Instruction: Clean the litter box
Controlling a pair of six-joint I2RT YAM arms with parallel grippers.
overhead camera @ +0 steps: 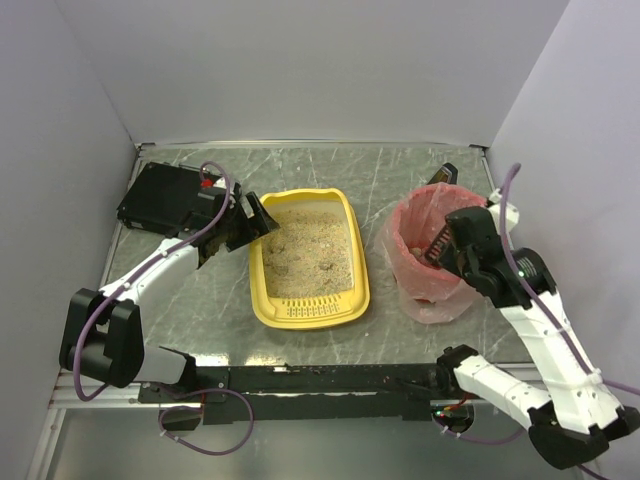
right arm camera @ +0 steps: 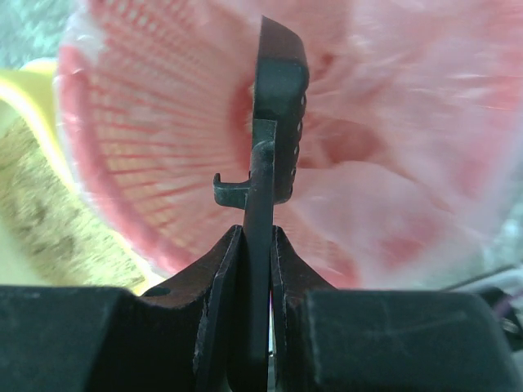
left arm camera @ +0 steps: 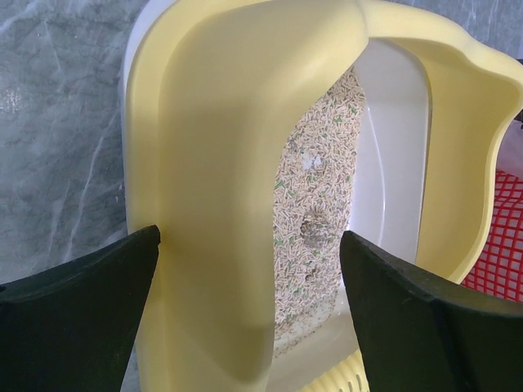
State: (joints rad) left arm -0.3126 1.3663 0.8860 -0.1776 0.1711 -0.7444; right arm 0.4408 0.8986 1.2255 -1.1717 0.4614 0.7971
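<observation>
Pink bag-lined bin, black box

Four kinds of thing, one of each.
One yellow plastic rectangular litter box, its rim between the left gripper fingers; one flat black rectangular box just beside that gripper; one pink-red bag-lined round bin beneath the right gripper; one dark slotted plastic scoop in its grip.

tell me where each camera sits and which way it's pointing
Top external: above and behind the bases, looking down on the table, litter box, bin and black box; both arms show.
Left wrist: on the left arm, facing the litter box's rim; left gripper open astride it.
Right wrist: on the right arm, looking into the bin; right gripper shut on a dark scoop.
Shared: litter box and bin appear in all three.
</observation>
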